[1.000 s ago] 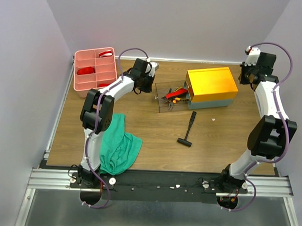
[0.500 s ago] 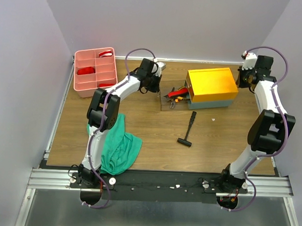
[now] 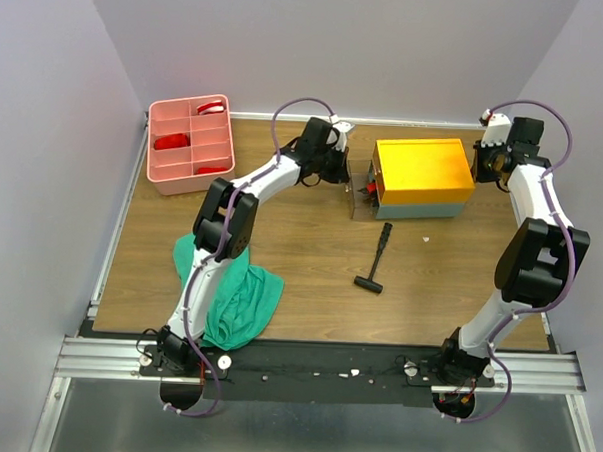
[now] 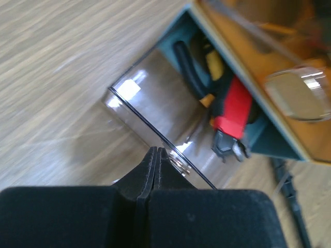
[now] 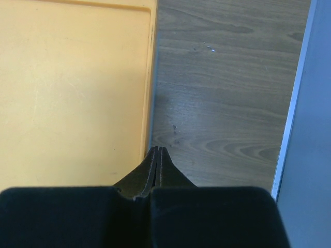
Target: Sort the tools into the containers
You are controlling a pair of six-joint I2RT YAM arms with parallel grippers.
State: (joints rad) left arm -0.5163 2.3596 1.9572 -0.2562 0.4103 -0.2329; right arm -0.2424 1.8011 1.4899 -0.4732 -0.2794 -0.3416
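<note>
My left gripper (image 4: 156, 155) at clear drawer (image 4: 150, 106) & right gripper (image 5: 157, 152) beside toolbox (image 5: 72, 77) are closed, empty; hammer (image 3: 379, 251) prob. rigid, head-heavy: grip shaft nr head.

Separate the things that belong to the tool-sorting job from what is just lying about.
Part of the job:
- pink tray, red tools in it
- yellow-and-grey toolbox
- red-handled pliers in its clear drawer
- black hammer, not yet sorted

Just lying about:
- green cloth

Both arms reach far; left claw (image 4: 157, 155) and right claw (image 5: 158, 152) closed.
</note>
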